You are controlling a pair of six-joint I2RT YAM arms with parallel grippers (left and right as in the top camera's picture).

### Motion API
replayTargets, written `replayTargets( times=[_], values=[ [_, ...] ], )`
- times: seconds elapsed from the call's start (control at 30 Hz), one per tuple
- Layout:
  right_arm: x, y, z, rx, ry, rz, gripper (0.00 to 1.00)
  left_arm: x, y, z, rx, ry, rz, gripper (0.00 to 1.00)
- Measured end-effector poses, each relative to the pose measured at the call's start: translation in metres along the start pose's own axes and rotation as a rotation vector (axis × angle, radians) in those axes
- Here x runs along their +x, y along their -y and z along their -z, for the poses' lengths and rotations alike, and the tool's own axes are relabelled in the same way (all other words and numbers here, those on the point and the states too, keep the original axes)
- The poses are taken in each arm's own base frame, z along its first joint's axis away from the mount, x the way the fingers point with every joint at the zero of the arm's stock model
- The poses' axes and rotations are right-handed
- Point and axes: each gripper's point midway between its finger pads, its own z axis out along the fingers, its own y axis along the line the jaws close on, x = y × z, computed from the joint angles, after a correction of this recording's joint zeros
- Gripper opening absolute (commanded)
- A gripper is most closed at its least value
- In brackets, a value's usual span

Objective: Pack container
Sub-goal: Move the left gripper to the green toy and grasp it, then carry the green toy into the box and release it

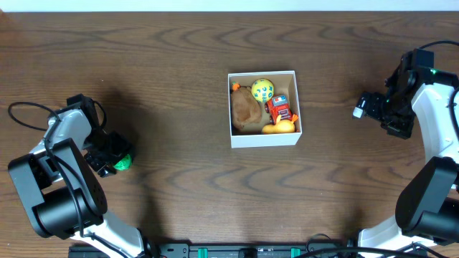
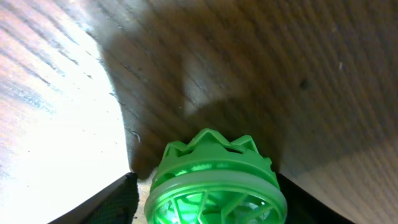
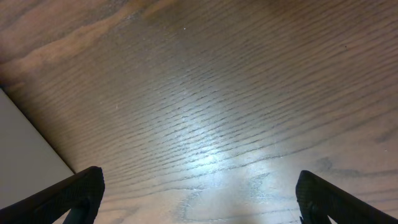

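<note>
The container, a small white box with a tan inside, stands at the table's middle. It holds a brown toy, a yellow spotted ball, a red toy and a yellow toy. My left gripper is at the left front, far from the box, closing around a green ribbed toy. In the left wrist view the green toy fills the space between the fingers. My right gripper is open and empty right of the box, over bare wood.
The dark wood table surrounds the box. Both arm bases stand at the front corners, and a black cable loops beside the left arm.
</note>
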Motion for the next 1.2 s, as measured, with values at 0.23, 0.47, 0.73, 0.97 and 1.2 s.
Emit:
replayTargets(
  times=[0.23, 0.47, 0.73, 0.97, 1.2],
  values=[
    [0.000, 0.000, 0.000, 0.000, 0.000, 0.000, 0.99, 0.001, 0.000, 0.000, -0.002, -0.003, 0.001, 0.56],
    [0.000, 0.000, 0.000, 0.000, 0.000, 0.000, 0.99, 0.002, -0.001, 0.000, -0.004, -0.008, -0.001, 0.38],
    [0.000, 0.000, 0.000, 0.000, 0.000, 0.000, 0.99, -0.003, 0.024, 0.023, 0.015, 0.058, -0.071, 0.29],
    [0.000, 0.000, 0.000, 0.000, 0.000, 0.000, 0.99, 0.010, 0.106, 0.113, 0.148, 0.324, -0.308, 0.28],
    [0.000, 0.000, 0.000, -0.001, 0.001, 0.001, 0.99, 0.094, 0.217, 0.194, 0.396, 0.568, -0.679, 0.28]
  ],
)
